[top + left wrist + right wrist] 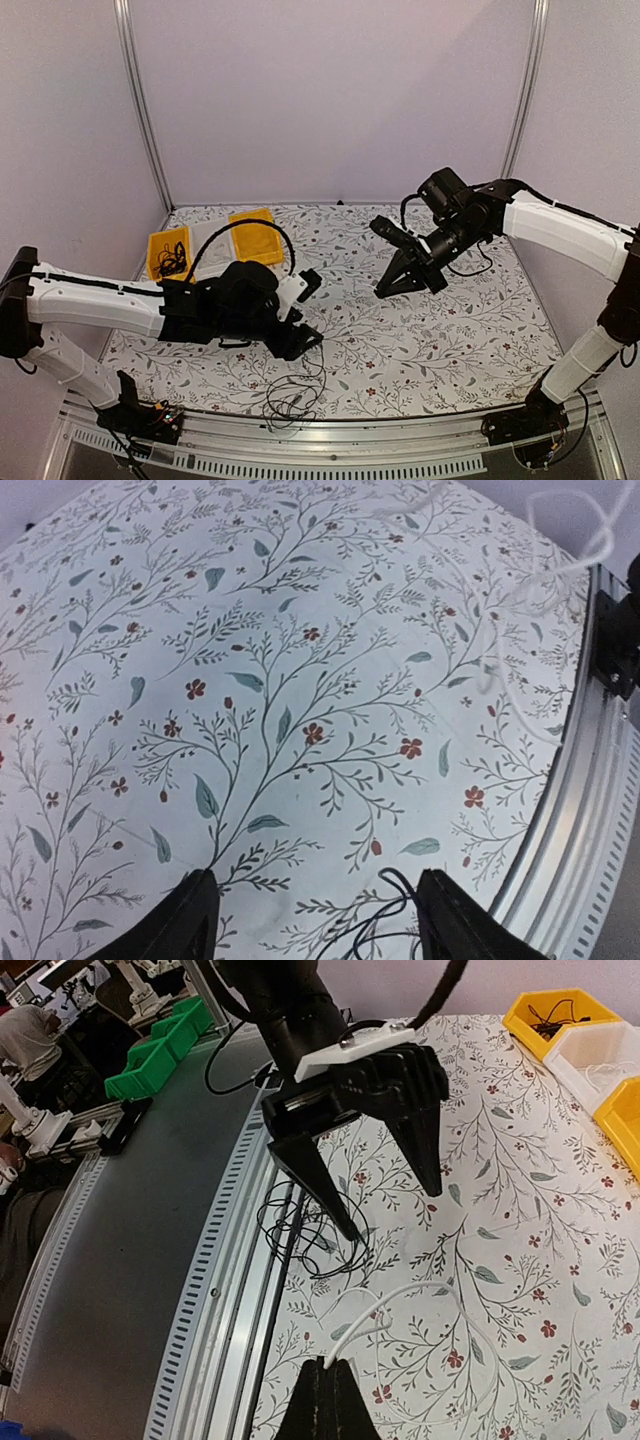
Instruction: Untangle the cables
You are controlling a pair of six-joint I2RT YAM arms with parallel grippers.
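Left wrist view: the left gripper (315, 925) has its jaws spread wide. A loop of the thin black tangled cables (398, 880) lies between them on the floral tablecloth (300, 680), beside the metal edge rail (570, 810). The right gripper (327, 1385) is pinched tight on a thin white wire (420, 1285).

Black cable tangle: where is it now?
Top view: the black cable tangle lies at the table's near edge, left of centre, by the open left gripper, and spills partly onto the metal rail.
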